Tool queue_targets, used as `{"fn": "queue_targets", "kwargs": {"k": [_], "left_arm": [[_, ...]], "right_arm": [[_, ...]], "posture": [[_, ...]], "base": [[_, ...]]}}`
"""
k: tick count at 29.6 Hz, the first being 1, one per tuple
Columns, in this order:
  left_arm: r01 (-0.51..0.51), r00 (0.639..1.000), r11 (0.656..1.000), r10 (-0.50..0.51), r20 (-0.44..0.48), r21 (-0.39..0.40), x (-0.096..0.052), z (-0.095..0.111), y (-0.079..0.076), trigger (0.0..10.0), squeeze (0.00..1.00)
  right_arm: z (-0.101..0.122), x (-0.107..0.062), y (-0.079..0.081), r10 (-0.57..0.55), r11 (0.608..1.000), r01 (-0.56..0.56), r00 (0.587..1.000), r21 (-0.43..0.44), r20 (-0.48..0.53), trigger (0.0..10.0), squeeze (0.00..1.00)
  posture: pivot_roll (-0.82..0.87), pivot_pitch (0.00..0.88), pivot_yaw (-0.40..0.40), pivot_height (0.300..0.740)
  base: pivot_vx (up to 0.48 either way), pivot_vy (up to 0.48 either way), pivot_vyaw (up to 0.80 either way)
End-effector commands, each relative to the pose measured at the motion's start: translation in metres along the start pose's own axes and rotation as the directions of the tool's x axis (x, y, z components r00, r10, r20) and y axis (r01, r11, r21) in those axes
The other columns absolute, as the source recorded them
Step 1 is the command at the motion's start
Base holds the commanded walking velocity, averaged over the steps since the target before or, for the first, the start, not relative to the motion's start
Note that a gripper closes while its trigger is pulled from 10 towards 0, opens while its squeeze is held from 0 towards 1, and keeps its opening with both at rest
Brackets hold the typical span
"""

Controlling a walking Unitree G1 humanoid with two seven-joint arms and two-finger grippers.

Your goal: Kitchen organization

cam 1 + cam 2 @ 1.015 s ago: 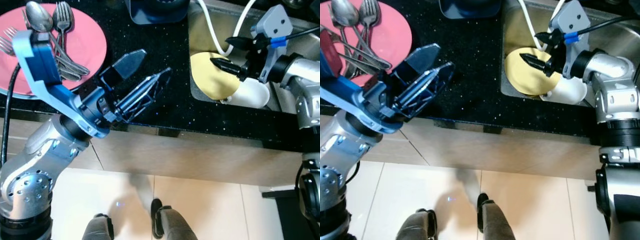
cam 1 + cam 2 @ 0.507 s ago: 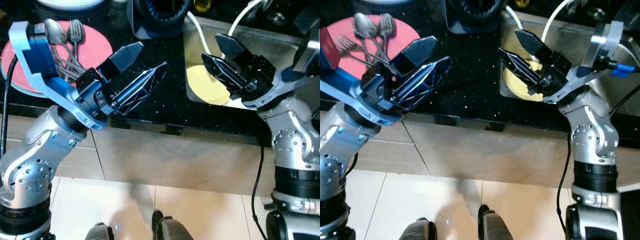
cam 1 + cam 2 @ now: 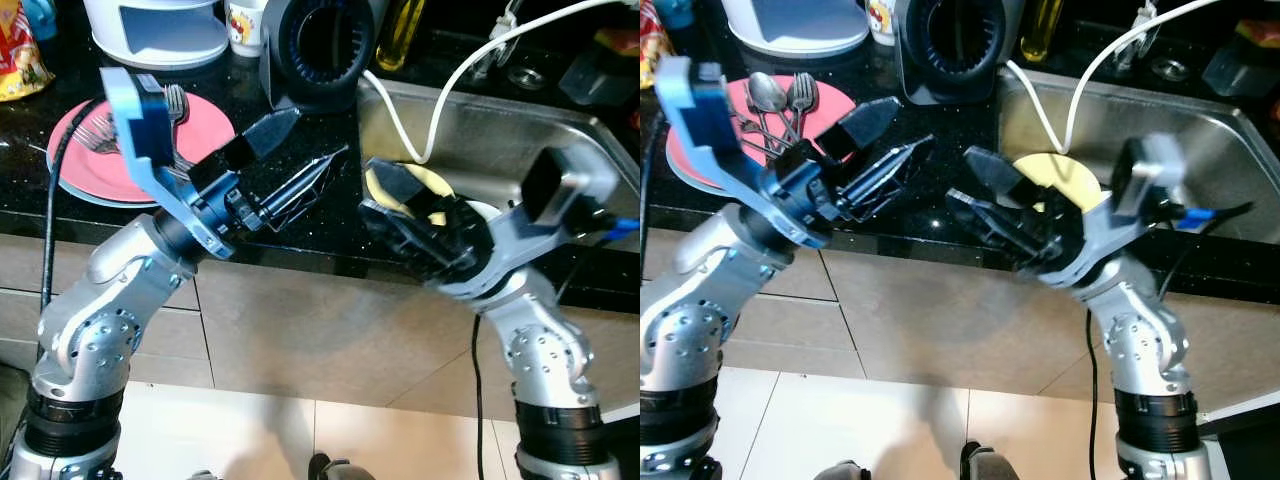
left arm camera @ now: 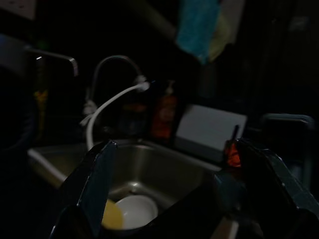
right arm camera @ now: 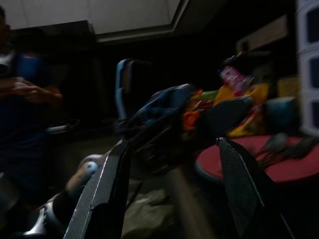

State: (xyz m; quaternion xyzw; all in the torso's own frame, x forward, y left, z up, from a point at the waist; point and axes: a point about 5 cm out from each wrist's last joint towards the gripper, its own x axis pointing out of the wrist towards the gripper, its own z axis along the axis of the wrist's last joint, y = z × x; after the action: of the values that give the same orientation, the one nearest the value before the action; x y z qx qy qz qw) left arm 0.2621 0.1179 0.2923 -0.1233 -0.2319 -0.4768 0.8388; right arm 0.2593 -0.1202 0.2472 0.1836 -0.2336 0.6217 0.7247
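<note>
A pink plate [image 3: 92, 160] on the black counter holds several forks and spoons [image 3: 168, 103]. My left gripper [image 3: 315, 140] hovers open and empty above the counter between that plate and the sink [image 3: 520, 140]. A yellow plate [image 3: 432, 182] and a white bowl [image 3: 484, 212] lie in the sink. My right gripper [image 3: 378, 200] is open and empty over the counter's front edge by the sink's left corner, pointing toward the left gripper. The left wrist view shows the yellow plate [image 4: 112, 217] and the white bowl [image 4: 135, 209] between its fingers [image 4: 97, 179]. The right wrist view looks at the pink plate [image 5: 279, 167].
A black round appliance [image 3: 320, 40], a white appliance [image 3: 160, 28], a mug [image 3: 245, 20] and an oil bottle [image 3: 400, 30] stand at the counter's back. A white hose [image 3: 425, 95] hangs into the sink. A person [image 5: 22, 84] stands off to my left. Tiled floor lies below.
The camera has tilted up to show more counter. My right gripper has swung out of the sink to the counter's front edge and now points left. The left gripper stays open.
</note>
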Motion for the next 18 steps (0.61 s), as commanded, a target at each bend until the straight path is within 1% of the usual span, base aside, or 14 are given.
{"fn": "queue_targets", "kwargs": {"k": [1, 3, 6, 7, 8, 9, 11, 12, 13, 14, 15, 16, 17, 18], "left_arm": [[-0.038, 0.998, 0.998, 0.040, -0.041, 0.042, -0.004, -0.005, 0.004, 10.0, 0.00], [-0.063, 0.995, 0.994, 0.070, -0.077, 0.087, -0.007, -0.006, 0.008, 10.0, 0.00], [-0.069, 0.992, 0.991, 0.081, -0.100, 0.118, -0.009, -0.007, 0.009, 10.0, 0.00], [-0.073, 0.982, 0.979, 0.104, -0.157, 0.191, -0.015, -0.009, 0.012, 10.0, 0.00], [-0.073, 0.982, 0.979, 0.104, -0.157, 0.191, -0.015, -0.009, 0.012, 10.0, 0.00], [-0.088, 0.968, 0.961, 0.145, -0.203, 0.263, -0.021, -0.009, 0.017, 10.0, 0.00], [-0.133, 0.942, 0.910, 0.239, -0.235, 0.392, -0.032, -0.001, 0.028, 10.0, 0.00], [-0.133, 0.942, 0.910, 0.239, -0.235, 0.392, -0.032, -0.001, 0.028, 10.0, 0.00], [-0.150, 0.935, 0.892, 0.267, -0.232, 0.426, -0.034, 0.002, 0.032, 10.0, 0.00], [-0.169, 0.922, 0.857, 0.312, -0.230, 0.487, -0.037, 0.008, 0.037, 10.0, 0.00], [-0.169, 0.922, 0.857, 0.312, -0.230, 0.487, -0.037, 0.008, 0.037, 10.0, 0.00], [-0.178, 0.913, 0.832, 0.339, -0.227, 0.526, -0.038, 0.012, 0.040, 10.0, 0.00], [-0.178, 0.913, 0.832, 0.339, -0.227, 0.526, -0.038, 0.012, 0.040, 10.0, 0.00], [-0.188, 0.897, 0.791, 0.380, -0.225, 0.582, -0.040, 0.017, 0.046, 10.0, 0.00]], "right_arm": [[-0.016, -0.001, 0.005, 0.021, 0.999, -0.018, 0.998, 0.049, -0.055, 10.0, 0.00], [-0.026, -0.003, 0.009, 0.034, 0.996, -0.026, 0.995, 0.088, -0.091, 10.0, 0.00], [-0.031, -0.004, 0.011, 0.040, 0.994, -0.028, 0.993, 0.103, -0.112, 10.0, 0.00], [-0.040, -0.007, 0.011, 0.031, 0.994, -0.012, 0.985, 0.111, -0.169, 10.0, 0.00], [-0.040, -0.007, 0.011, 0.031, 0.994, -0.012, 0.985, 0.111, -0.169, 10.0, 0.00], [-0.050, -0.011, 0.010, 0.022, 0.994, 0.004, 0.973, 0.111, -0.230, 10.0, 0.00], [-0.065, -0.016, 0.011, 0.007, 0.993, 0.031, 0.949, 0.115, -0.315, 10.0, 0.00], [-0.065, -0.016, 0.011, 0.007, 0.993, 0.031, 0.949, 0.115, -0.315, 10.0, 0.00], [-0.068, -0.017, 0.011, 0.003, 0.993, 0.037, 0.944, 0.116, -0.330, 10.0, 0.00], [-0.072, -0.019, 0.011, -0.005, 0.992, 0.048, 0.937, 0.115, -0.350, 10.0, 0.00], [-0.072, -0.019, 0.011, -0.005, 0.992, 0.048, 0.937, 0.115, -0.350, 10.0, 0.00], [-0.075, -0.019, 0.011, -0.009, 0.992, 0.054, 0.932, 0.113, -0.363, 10.0, 0.00], [-0.075, -0.019, 0.011, -0.009, 0.992, 0.054, 0.932, 0.113, -0.363, 10.0, 0.00], [-0.078, -0.020, 0.011, -0.016, 0.992, 0.062, 0.925, 0.111, -0.379, 10.0, 0.00]], "posture": [[0.15, 0.084, -0.068, 0.740], [0.15, 0.082, -0.064, 0.740], [0.16, 0.080, -0.062, 0.740], [0.16, 0.079, -0.060, 0.740], [0.16, 0.079, -0.060, 0.740], [0.16, 0.075, -0.059, 0.740], [0.17, 0.078, -0.058, 0.740], [0.17, 0.078, -0.058, 0.740], [0.17, 0.078, -0.059, 0.740], [0.17, 0.079, -0.059, 0.740], [0.17, 0.079, -0.059, 0.740], [0.17, 0.079, -0.059, 0.740], [0.17, 0.079, -0.059, 0.740], [0.18, 0.082, -0.060, 0.740]], "base": [[0.000, 0.000, 0.00], [0.000, 0.000, 0.00], [0.000, 0.000, 0.00], [0.000, 0.000, 0.00], [0.000, 0.000, 0.00], [0.000, 0.000, 0.00], [0.000, 0.000, 0.00], [0.000, 0.000, 0.00], [0.000, 0.000, 0.00], [0.000, 0.000, 0.00], [0.000, 0.000, 0.00], [0.000, 0.000, 0.00], [0.000, 0.000, 0.00], [0.000, 0.000, 0.00]]}}
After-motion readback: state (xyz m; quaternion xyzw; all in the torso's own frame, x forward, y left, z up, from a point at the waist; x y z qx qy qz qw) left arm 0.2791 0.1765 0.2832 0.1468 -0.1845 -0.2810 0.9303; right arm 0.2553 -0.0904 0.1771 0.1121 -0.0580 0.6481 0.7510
